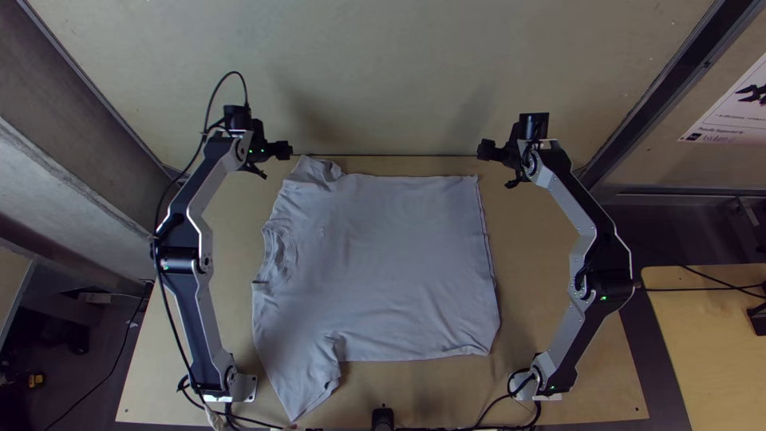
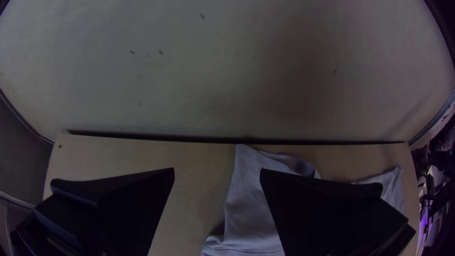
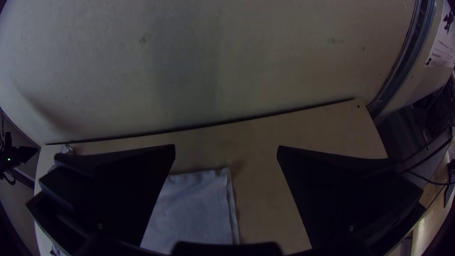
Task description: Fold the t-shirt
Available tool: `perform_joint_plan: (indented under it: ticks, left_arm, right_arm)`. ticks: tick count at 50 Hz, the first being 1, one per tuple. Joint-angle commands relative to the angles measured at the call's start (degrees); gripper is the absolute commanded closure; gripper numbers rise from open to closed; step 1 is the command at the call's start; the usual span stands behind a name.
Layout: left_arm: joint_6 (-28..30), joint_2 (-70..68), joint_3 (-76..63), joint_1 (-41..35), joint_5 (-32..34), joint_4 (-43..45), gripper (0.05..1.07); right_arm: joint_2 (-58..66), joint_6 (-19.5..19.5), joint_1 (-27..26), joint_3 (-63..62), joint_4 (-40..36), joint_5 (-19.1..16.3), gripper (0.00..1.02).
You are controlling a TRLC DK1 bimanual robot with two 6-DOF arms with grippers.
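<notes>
T-shirt on table, wall beyond, poster, cables

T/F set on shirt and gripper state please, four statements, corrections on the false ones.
1. The t-shirt lies spread on the table. True.
2. The collar faces the right arm. False: the collar faces the left arm.
3. The left gripper and right gripper both have open jaws. True.
4. The left gripper is clamped on a sleeve. False: it holds nothing, near the far sleeve.
</notes>
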Motion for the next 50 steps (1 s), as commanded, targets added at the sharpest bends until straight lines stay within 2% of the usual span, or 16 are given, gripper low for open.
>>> perform_joint_plan:
  ticks: [1, 4, 20, 45, 47, 50]
  left_arm:
    - [1.0, 2.3, 2.9, -0.8, 0.6, -1.3, 0.29]
    - [1.1, 3.3, 3.3, -1.0, 0.6, -1.7, 0.33]
    - [2.2, 7.5, 3.4, -1.5, 0.5, -5.4, 0.33]
    - [2.5, 12.8, 5.4, -3.2, -1.6, -5.8, 0.33]
    - [2.6, 13.2, 5.5, -3.3, -1.6, -5.8, 0.37]
    - [3.4, 13.5, 5.8, -3.4, -1.6, -5.7, 0.61]
  right_arm:
    - [0.6, 1.9, 0.5, 1.2, -0.9, -0.2, 0.04]
    - [0.9, 2.2, 0.6, 0.9, -1.0, -0.2, 0.04]
    - [1.9, 3.4, 0.3, -1.5, -1.0, -0.2, 0.04]
    - [2.6, 3.7, 0.4, -3.1, -1.0, -0.2, 0.04]
    - [2.6, 3.7, 0.4, -3.0, -1.0, -0.2, 0.04]
    - [2.8, 3.8, 0.4, -2.8, -1.0, -0.2, 0.04]
